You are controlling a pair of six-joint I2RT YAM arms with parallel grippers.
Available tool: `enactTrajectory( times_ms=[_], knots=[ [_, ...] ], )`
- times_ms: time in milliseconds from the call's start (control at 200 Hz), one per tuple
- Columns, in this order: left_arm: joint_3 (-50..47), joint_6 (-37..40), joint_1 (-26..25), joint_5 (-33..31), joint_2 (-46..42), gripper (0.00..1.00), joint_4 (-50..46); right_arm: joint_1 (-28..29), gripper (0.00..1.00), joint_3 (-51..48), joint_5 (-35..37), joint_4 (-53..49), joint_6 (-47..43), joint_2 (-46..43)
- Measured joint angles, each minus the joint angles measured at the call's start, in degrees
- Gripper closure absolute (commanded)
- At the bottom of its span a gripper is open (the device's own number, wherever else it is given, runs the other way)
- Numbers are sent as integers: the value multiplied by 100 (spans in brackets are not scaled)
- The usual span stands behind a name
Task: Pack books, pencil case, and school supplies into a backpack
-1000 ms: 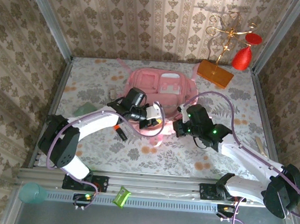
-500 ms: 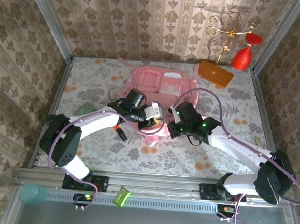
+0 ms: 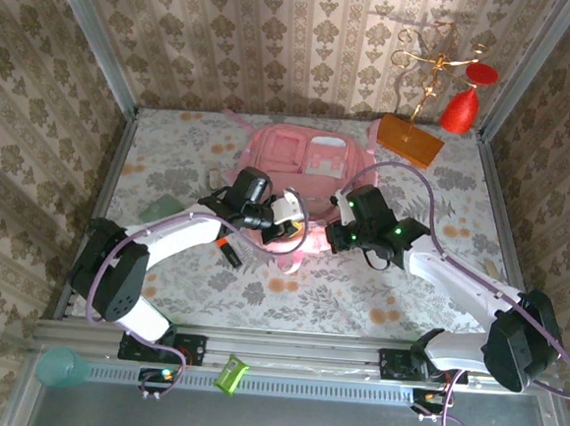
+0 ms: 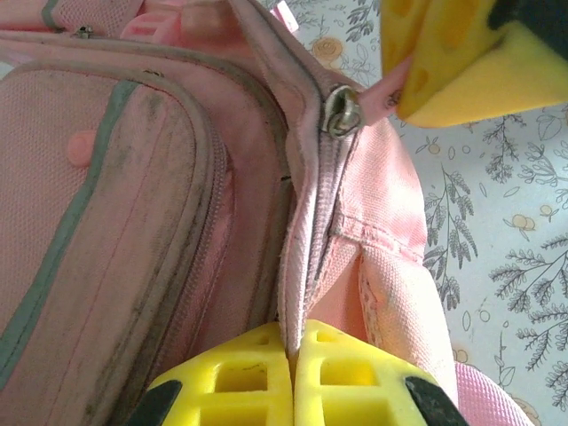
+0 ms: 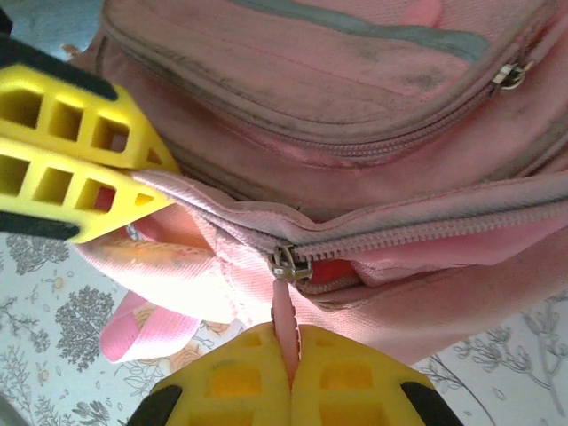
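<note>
The pink backpack (image 3: 304, 160) lies in the middle of the table. My left gripper (image 4: 295, 355) is shut on the fabric edge beside its zip, at the bag's near edge (image 3: 285, 235). My right gripper (image 5: 288, 359) is shut on the pink zip pull (image 5: 284, 315), just below the metal slider (image 5: 286, 264); the zip is slightly open to the slider's right. In the top view the right gripper (image 3: 328, 234) is beside the left one. A short black-and-orange pen (image 3: 228, 251) lies under the left arm. The books are out of view.
An orange flat stand base (image 3: 407, 141) with a gold stand and red ornament is at the back right. A pale green item (image 3: 162, 206) and a small dark item (image 3: 214, 178) lie left of the bag. A pink strap (image 3: 296, 261) trails towards the near side.
My right gripper has moved left and a little farther away, closing in on the bag's near edge beside the left gripper. The left gripper has barely moved.
</note>
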Motion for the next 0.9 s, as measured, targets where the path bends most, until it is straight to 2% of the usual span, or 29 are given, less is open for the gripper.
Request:
enactTrajectory(
  times_ms=[235, 460, 675, 900],
  knots=[
    [0, -92, -24, -243, 227, 100, -225, 378, 100, -2, -501, 240, 127, 380],
    [0, -192, -66, -264, 282, 100, -155, 168, 100, -35, -732, 249, 197, 310],
    [-11, -195, 35, 79, -15, 100, -24, 55, 100, 350, 151, -411, 109, 160],
    [0, -151, 83, 136, -313, 100, 111, 57, 100, 363, 413, -411, 151, -326]
  ],
)
